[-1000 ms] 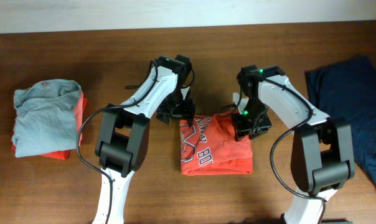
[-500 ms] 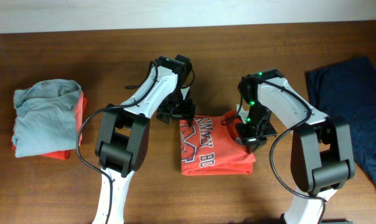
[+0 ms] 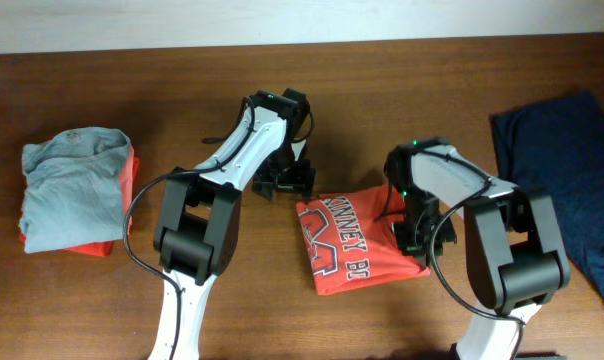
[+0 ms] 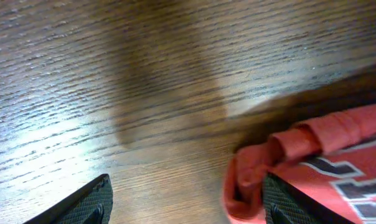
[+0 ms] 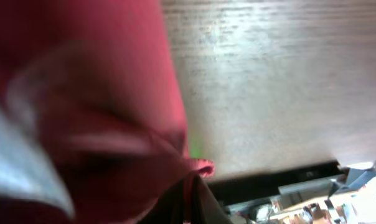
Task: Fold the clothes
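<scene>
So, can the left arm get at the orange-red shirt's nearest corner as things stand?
Probably yes: the left gripper is open right at the orange-red shirt's rolled corner, over bare table, and nothing seems to lie in its way.

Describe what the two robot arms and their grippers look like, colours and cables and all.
Both the left arm and right arm have white link shells joined by bulky black joint housings. A thin black cable loops alongside each. A green light glows near the right wrist. The left gripper and right gripper are black, with dark wedge-shaped fingers.
</scene>
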